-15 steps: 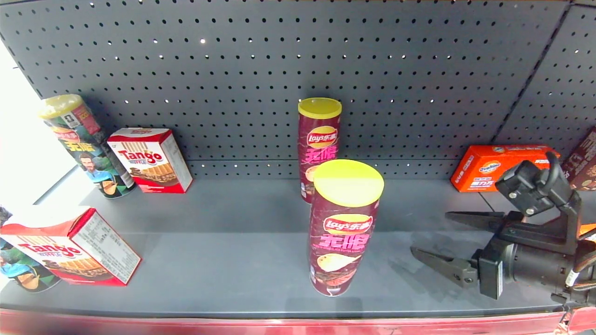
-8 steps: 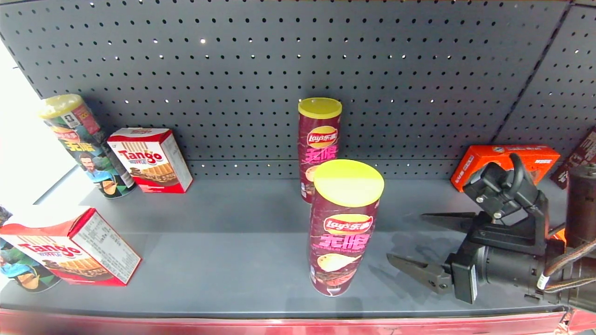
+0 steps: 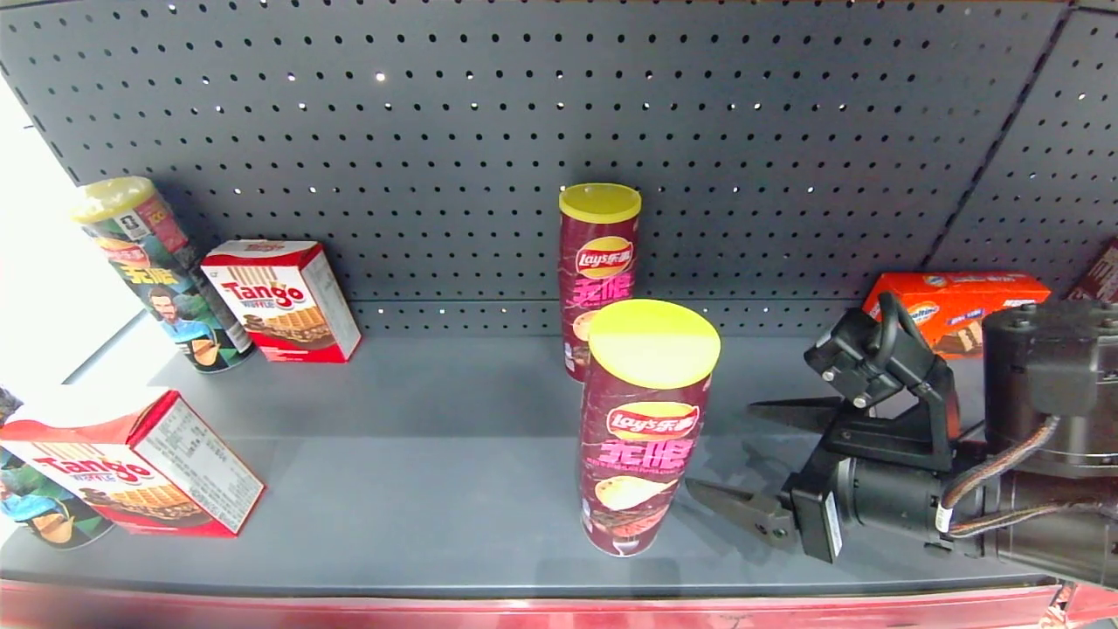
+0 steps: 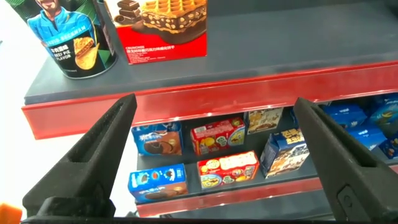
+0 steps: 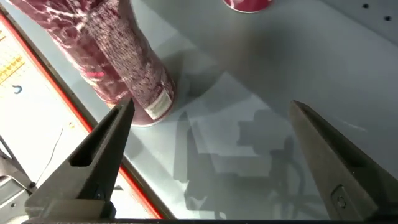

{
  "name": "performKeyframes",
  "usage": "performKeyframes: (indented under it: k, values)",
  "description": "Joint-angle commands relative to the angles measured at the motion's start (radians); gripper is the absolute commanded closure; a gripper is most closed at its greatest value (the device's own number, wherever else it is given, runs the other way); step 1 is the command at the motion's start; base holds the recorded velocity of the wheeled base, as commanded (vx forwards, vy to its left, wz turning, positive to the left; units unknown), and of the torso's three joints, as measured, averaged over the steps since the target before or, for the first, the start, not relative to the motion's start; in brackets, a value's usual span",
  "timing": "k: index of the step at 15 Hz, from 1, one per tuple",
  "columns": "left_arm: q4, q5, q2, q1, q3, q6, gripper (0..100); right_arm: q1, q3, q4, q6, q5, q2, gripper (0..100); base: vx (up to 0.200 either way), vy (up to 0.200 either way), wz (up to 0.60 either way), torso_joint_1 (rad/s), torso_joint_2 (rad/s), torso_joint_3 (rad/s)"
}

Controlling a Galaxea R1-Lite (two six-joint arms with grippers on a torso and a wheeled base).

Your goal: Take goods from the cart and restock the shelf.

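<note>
Shelf (image 3: 437,489) spans the frame. Right gripper (image 3: 723,445), lower right, jaws wide and empty, lower tip just beside front can (image 3: 642,437), which stands upright at centre near the front edge. Sideways bump could topple it, perhaps off the edge. Left gripper (image 4: 214,106) wide, empty, facing the shelf front.

Grey shelf (image 3: 437,472); on it chip cans (image 3: 642,428), wafer boxes (image 3: 279,297), orange box (image 3: 952,297).

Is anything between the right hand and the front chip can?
Nothing visible. The open right hand is beside the front can, with only bare shelf between them.
</note>
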Motion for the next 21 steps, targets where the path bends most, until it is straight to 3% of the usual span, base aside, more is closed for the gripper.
performKeyframes:
  k: [1,18,21]
  values:
    - [0.001,0.001,0.002,0.000,0.000,-0.001,0,0.006,-0.002,-0.009,-0.001,0.000,0.028,0,0.000,0.000,0.00,0.000,0.00,0.000]
    - [0.001,0.001,0.002,0.000,0.000,-0.007,0,0.013,-0.036,-0.020,-0.001,-0.001,0.067,0,0.000,0.000,0.00,0.000,0.00,0.000]
    - [0.001,0.001,0.002,0.000,0.000,-0.010,0,-0.051,-0.019,-0.069,0.001,-0.035,0.001,0,0.000,0.000,0.00,0.000,0.00,0.000]
